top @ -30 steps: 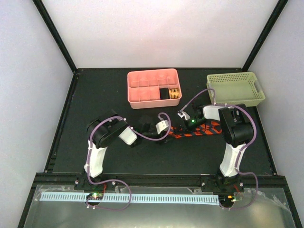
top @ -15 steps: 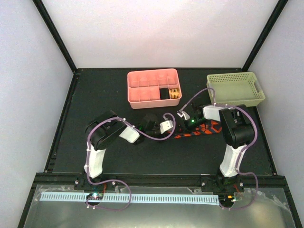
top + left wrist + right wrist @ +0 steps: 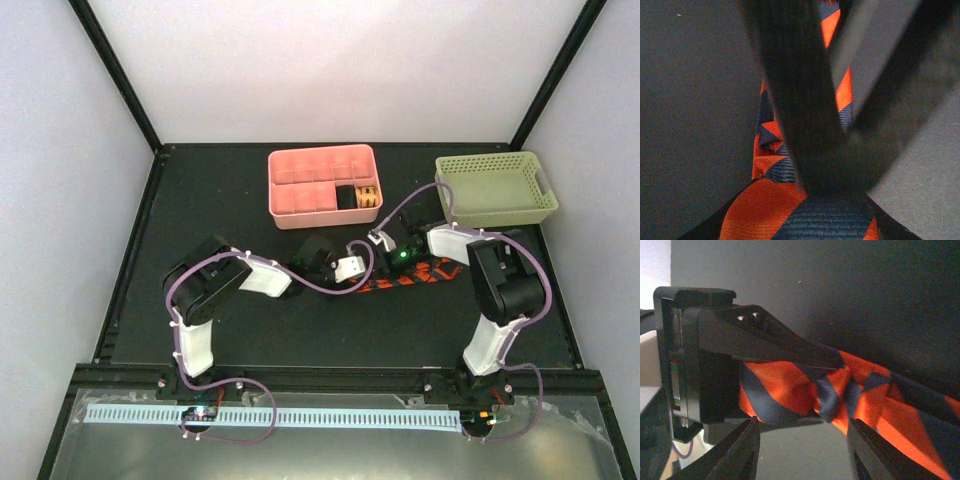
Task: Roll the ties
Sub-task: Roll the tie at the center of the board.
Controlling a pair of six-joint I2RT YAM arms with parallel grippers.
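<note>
The orange-red tie with navy stripes [image 3: 418, 274] lies on the black mat between the two arms. My left gripper [image 3: 352, 270] is shut on the tie's left end. In the left wrist view its dark fingers [image 3: 790, 90] sit on either side of the folded fabric [image 3: 760, 210]. The right wrist view shows that same left finger [image 3: 770, 340] pressed along the top of the bunched tie [image 3: 785, 385]. My right gripper [image 3: 802, 445] stands open just in front of that bunched part, its tips apart and off the cloth. In the top view it [image 3: 392, 252] hovers over the tie's left part.
A pink compartment tray [image 3: 285, 215] sits at the back middle with a dark roll [image 3: 346, 197] and a yellowish roll [image 3: 368, 197] in its right cells. A pale green basket [image 3: 497, 215] stands at the back right.
My left gripper has moved right onto the tie's end and shut on it. My right gripper, shut before, has opened and let go of the fabric.
</note>
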